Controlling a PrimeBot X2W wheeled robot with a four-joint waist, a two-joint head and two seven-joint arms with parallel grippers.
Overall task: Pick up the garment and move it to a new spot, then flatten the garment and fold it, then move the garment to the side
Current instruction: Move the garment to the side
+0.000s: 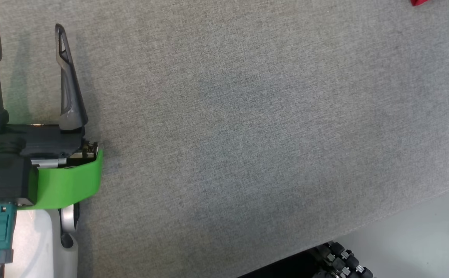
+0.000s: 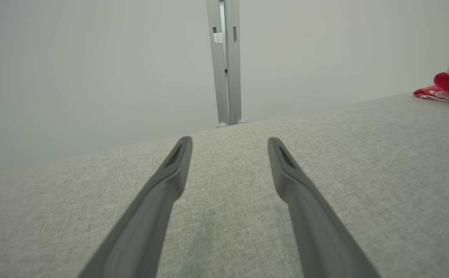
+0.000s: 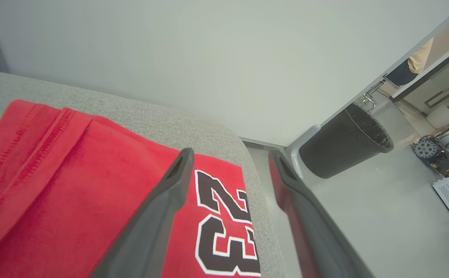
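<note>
The garment (image 3: 93,185) is red with black-and-white numerals and lies folded on the grey fabric surface (image 3: 139,116), close to its rounded edge. My right gripper (image 3: 231,154) stands open just above it. One finger is over the numerals and the other is past the surface's edge, with nothing between them. A corner of the garment (image 1: 419,2) shows at the head view's top right, and the garment (image 2: 446,88) sits far right in the left wrist view. My left gripper (image 1: 26,27) is open and empty over bare grey fabric, far from the garment. The left gripper (image 2: 230,143) points toward the far edge.
The grey surface (image 1: 247,135) ends at the lower right, where pale floor (image 1: 421,239) and dark wheels (image 1: 342,262) show. A black bin (image 3: 344,143) stands on the floor beyond the edge. A person's arm and torso (image 3: 413,65) are far off. A grey post (image 2: 224,61) rises behind the surface.
</note>
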